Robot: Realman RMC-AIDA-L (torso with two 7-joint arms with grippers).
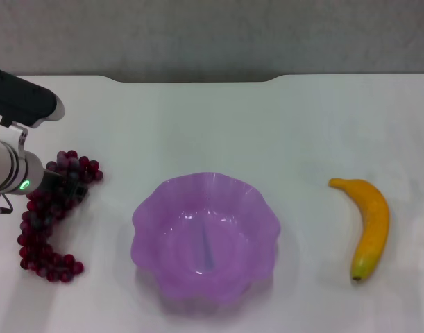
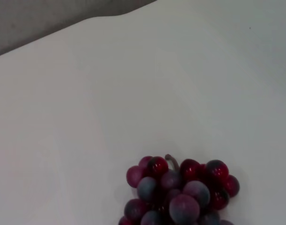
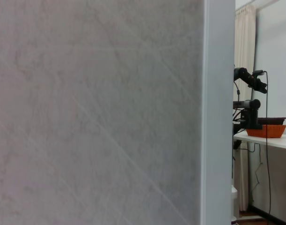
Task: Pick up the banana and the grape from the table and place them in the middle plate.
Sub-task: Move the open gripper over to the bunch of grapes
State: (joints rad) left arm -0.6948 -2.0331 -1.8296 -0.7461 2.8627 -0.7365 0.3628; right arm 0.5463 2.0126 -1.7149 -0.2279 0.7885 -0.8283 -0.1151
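Left claw [image 1: 67, 186]: it sits low over the upper part of the grape bunch at the table's left side, its dark body among the berries; the fingers are hidden there, so whether it is wide, narrow or already gripping cannot be told.
Grape [image 1: 48, 222]: a long bunch of small dark red-purple round grapes lying on the plain white table [image 1: 212, 125], curving from its upper end near the claw down toward the robot; its long axis runs roughly near-to-far. The left wrist view shows the stem end [image 2: 171, 161] of the bunch just under the camera.
Nearer arm: the left arm is plainly the nearer one for the grape, which lies to the left of the plate and apart from it.
Middle plate [image 1: 150, 208]: a translucent purple plastic bowl-like plate with a wavy scalloped rim, at the table's centre; it appears to hold nothing.
Banana [image 1: 371, 225]: a single curved yellow-orange banana with a greenish tip, lying well to the right of the plate, long axis near-to-far, green tip toward the robot.
Right claw: not visible; its wrist camera faces a grey wall, so the arm is probably parked off the table.
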